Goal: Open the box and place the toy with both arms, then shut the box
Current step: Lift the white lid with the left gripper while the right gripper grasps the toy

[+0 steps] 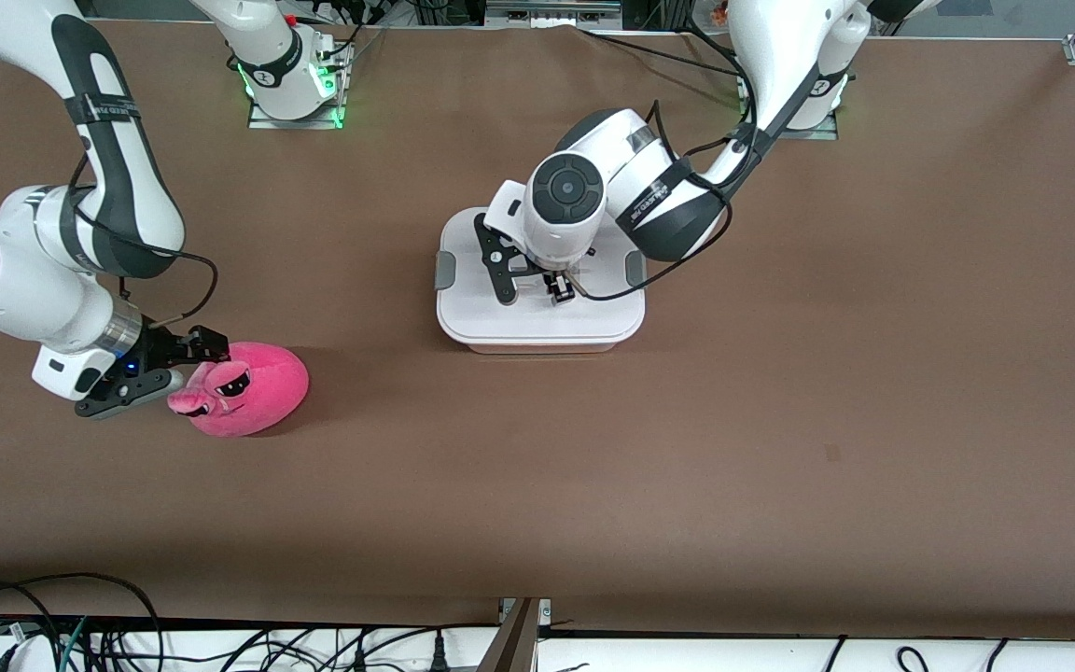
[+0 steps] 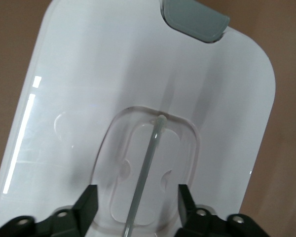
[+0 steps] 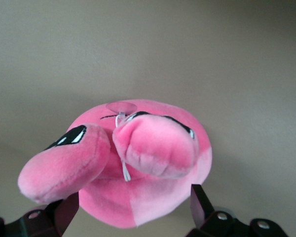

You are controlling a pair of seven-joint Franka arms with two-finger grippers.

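Observation:
The box stands mid-table with its white lid on and grey clips at both ends. My left gripper is low over the lid, open, its fingers astride the clear recessed handle without touching its bar; the left wrist view shows the lid and one clip. The pink plush toy lies on the table toward the right arm's end. My right gripper is open at the toy's side, fingers on either side of its edge.
Bare brown table surrounds the box and toy. The arm bases stand along the table's edge farthest from the front camera. Cables hang past the edge nearest to it.

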